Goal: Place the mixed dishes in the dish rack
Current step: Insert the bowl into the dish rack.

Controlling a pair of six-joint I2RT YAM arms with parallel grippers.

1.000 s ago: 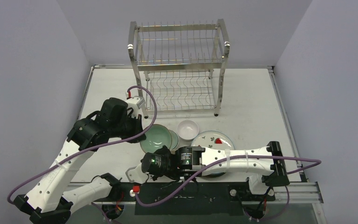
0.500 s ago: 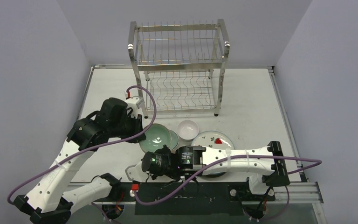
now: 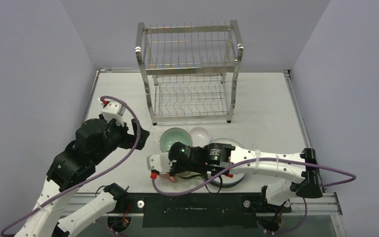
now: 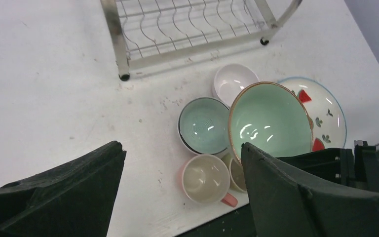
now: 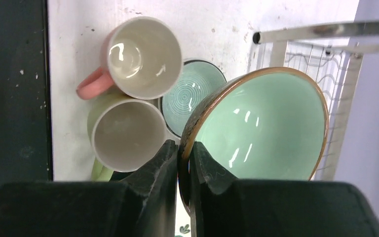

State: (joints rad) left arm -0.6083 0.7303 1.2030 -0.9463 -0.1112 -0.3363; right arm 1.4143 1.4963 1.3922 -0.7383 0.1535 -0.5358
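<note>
My right gripper (image 5: 183, 154) is shut on the rim of a tilted, brown-rimmed mint-green bowl (image 5: 261, 128), lifted above the other dishes. From above, this bowl (image 3: 175, 139) is in front of the dish rack (image 3: 192, 71), with the right gripper (image 3: 176, 152) at its near edge. My left gripper (image 4: 182, 148) is open and holds nothing. It hangs left of the pile, and the top view shows the left gripper (image 3: 140, 133) apart from the bowl. On the table are a pink mug (image 4: 205, 178), a green mug (image 5: 126, 133), a small ringed bowl (image 4: 205, 126), a white bowl (image 4: 234, 81) and a strawberry plate (image 4: 328, 113).
The steel rack's lower tier (image 4: 192, 24) stands just beyond the dishes, its front leg (image 4: 123, 76) on the table. The right arm (image 3: 271, 165) lies over most of the strawberry plate (image 3: 234, 144). A black strip (image 3: 202, 205) runs along the near table edge.
My left gripper has opened, let go of the mint-green bowl and drawn back to the left. The right gripper has moved toward the rack with the bowl held by its rim.
</note>
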